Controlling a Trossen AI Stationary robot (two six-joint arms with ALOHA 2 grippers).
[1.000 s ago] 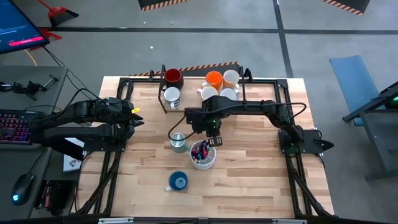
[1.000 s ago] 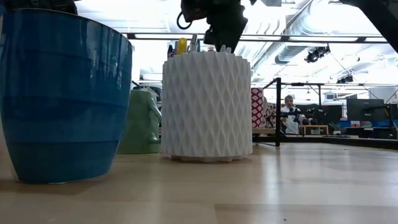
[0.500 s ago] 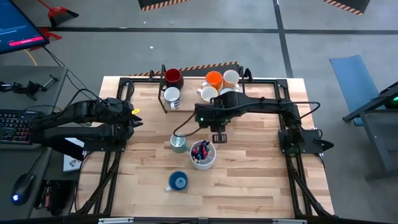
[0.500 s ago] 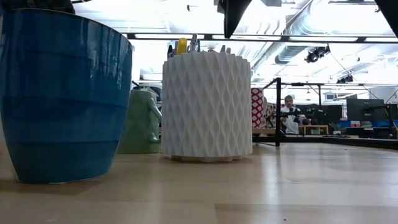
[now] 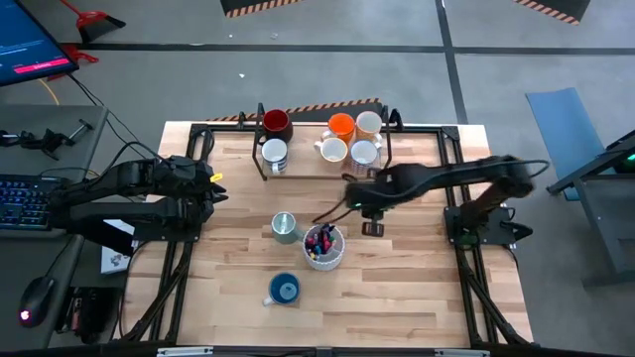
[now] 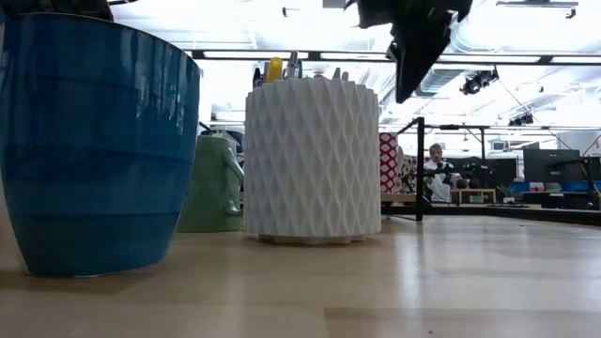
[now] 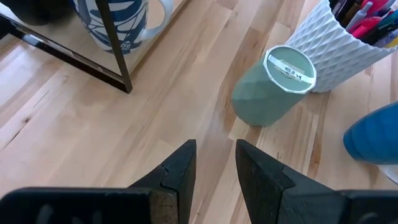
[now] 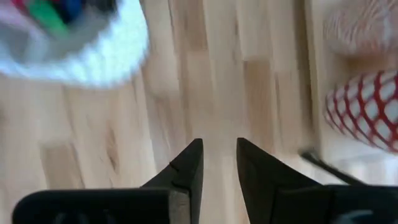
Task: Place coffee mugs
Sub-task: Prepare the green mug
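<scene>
Your coffee mugs sit in two groups. At the far edge of the table point(image 5: 417, 288) you have the dark red mug point(image 5: 275, 122), a white mug with a blue pattern point(image 5: 274, 153) just in front of it, and to their right a tight cluster: the orange mug point(image 5: 341, 126), a cream mug point(image 5: 368, 124) beside it, and two more white mugs point(image 5: 333, 150) and point(image 5: 364, 153) in front. Nearer the middle you find the green mug point(image 5: 285, 227) standing upside down, just beside the white pen cup point(image 5: 323, 248), and the blue mug point(image 5: 285, 290) stands apart toward the near edge. Your right gripper point(image 5: 372, 228) hangs above bare wood just to the right of the pen cup, between it and the far cluster, holding nothing, its fingers point(image 8: 189, 171) parted by a narrow gap. Your left gripper point(image 7: 214, 168) waits at the table's left side, aimed toward the green mug, its fingers likewise a little apart and empty. In the low view a person point(image 6: 437, 174) shows far off in the room behind the table.
</scene>
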